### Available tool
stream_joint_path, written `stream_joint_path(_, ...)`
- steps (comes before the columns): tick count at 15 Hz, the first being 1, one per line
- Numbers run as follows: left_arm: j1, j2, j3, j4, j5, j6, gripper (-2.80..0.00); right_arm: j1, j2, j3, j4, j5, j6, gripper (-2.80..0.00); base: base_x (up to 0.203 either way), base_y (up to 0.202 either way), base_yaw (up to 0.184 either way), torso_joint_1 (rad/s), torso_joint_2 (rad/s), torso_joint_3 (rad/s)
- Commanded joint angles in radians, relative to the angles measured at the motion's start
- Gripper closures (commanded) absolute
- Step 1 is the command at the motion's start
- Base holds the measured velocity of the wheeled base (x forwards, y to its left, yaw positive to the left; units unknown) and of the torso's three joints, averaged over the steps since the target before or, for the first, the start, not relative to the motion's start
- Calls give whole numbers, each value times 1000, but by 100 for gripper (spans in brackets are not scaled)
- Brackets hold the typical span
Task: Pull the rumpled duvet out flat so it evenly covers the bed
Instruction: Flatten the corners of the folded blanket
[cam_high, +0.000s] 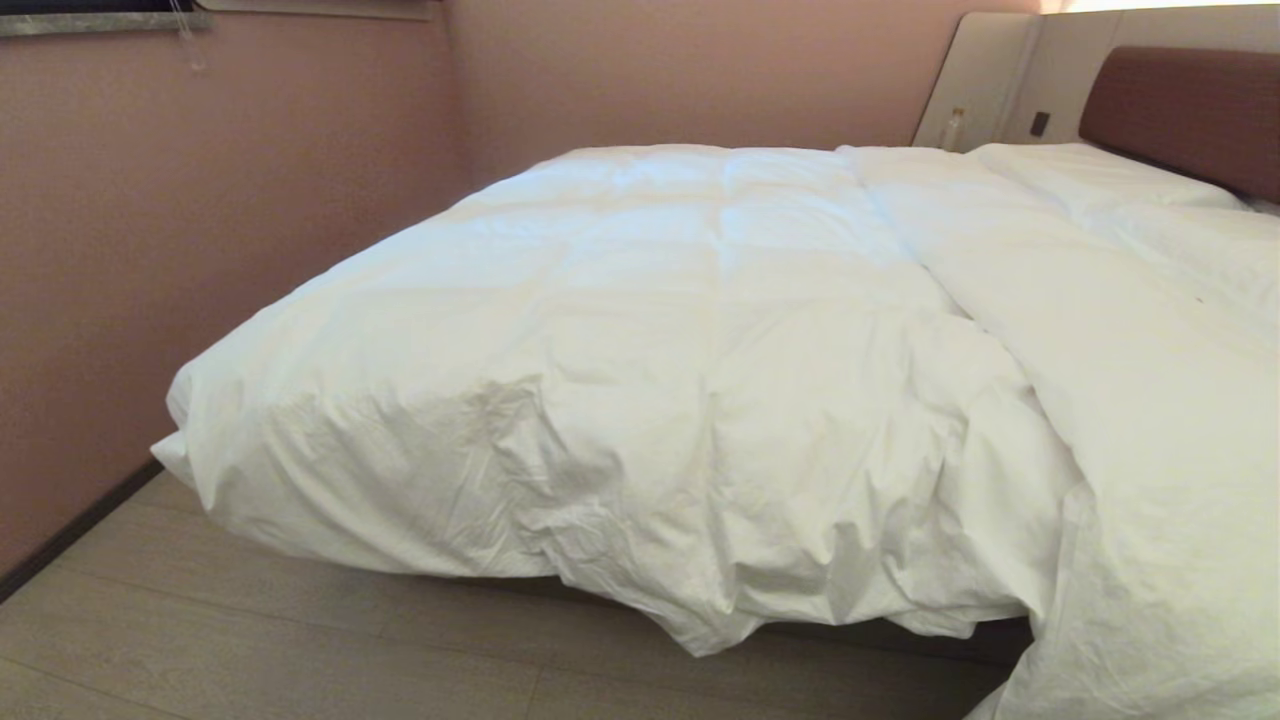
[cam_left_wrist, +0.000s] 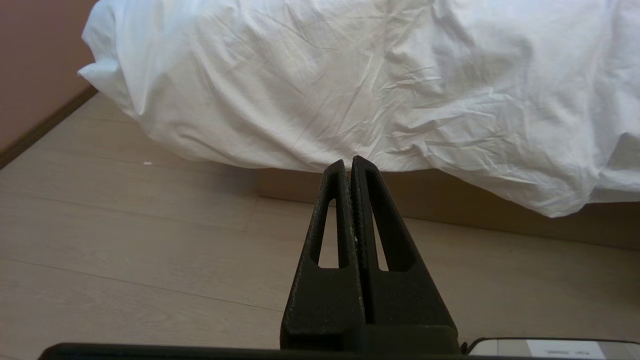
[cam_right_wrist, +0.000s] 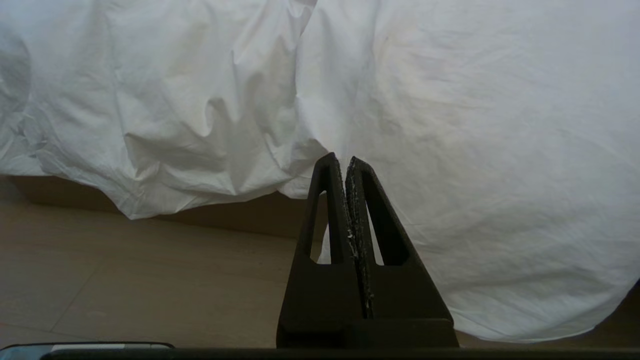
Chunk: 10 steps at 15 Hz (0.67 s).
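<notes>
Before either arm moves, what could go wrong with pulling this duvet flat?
1. The duvet is folded over itself toward the right side; pulling its hanging edge may only drag more onto the floor.
2. Both the left gripper and right gripper are shut, so they would push the cloth rather than catch it.

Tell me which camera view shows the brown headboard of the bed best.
The head view. It alone shows the headboard, at the far end of the bed, behind the duvet. Both wrist views show only the duvet's hanging edge, the bed base and the floor.
</notes>
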<state>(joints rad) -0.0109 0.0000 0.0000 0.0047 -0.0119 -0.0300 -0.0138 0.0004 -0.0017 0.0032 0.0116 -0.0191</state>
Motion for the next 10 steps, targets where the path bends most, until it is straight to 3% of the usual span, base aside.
stream_joint_path(1, 0, 0, 0, 0, 0, -1, 0, 0, 0, 0, 0, 1, -1, 0, 0, 0, 0, 0, 0, 0)
stream_joint_path(6, 0, 0, 0, 0, 0, -1, 0, 0, 0, 2, 0, -1, -5, 0, 0, 0, 0, 0, 0, 0)
stream_joint_path(10, 0, 0, 0, 0, 0, -1, 0, 0, 0, -1, 3, 11, -74, 0, 0, 0, 0, 0, 0, 0)
